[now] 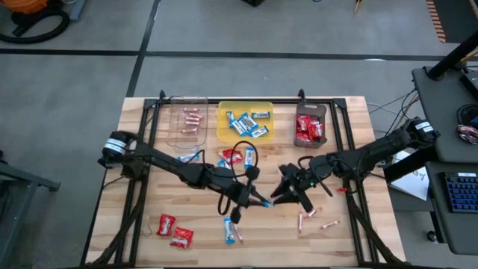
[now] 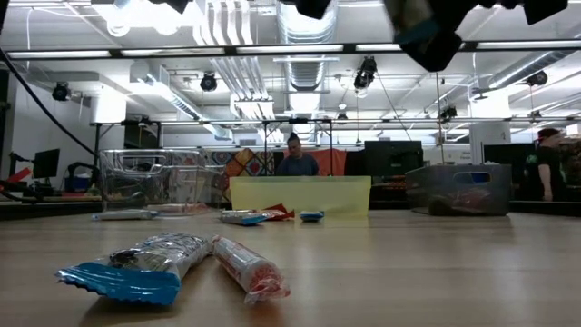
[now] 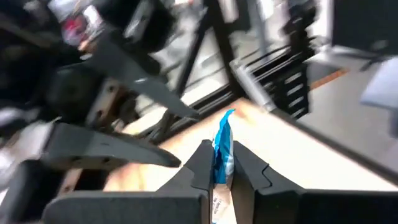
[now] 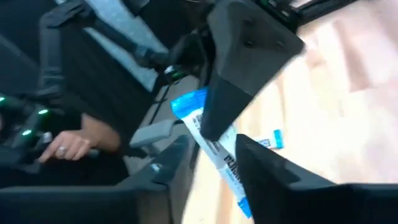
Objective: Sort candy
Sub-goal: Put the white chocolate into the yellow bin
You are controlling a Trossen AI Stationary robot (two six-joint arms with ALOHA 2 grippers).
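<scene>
Right, mid-worktop: both arms meet over the centre, nearer the front edge. Left pincer [image 3: 219, 171] is clamped on a blue-and-white wrapped candy bar [image 3: 222, 146], held off the wooden worktop [image 1: 351, 239], long axis running straight out past the fingertips toward the right pincer [image 1: 293, 193]. Right pincer fingers bracket the same bar in its wrist view, part-way apart; can't tell if they touch it. Looks like a handover, left arm has the grip.

Trays along the back edge:
- clear plastic tray [image 1: 187, 125], back left: a few thin pinkish sticks
- yellow tray [image 1: 245, 123], back middle: blue-and-white bars
- dark tray [image 1: 310, 127], back right: red packets

The yellow tray lies behind the held bar, toward the back edge. Loose candy is left near the front edge: red packets [image 1: 173, 230] front-left, one blue bar and a pink stick centre, pink sticks front-right.
</scene>
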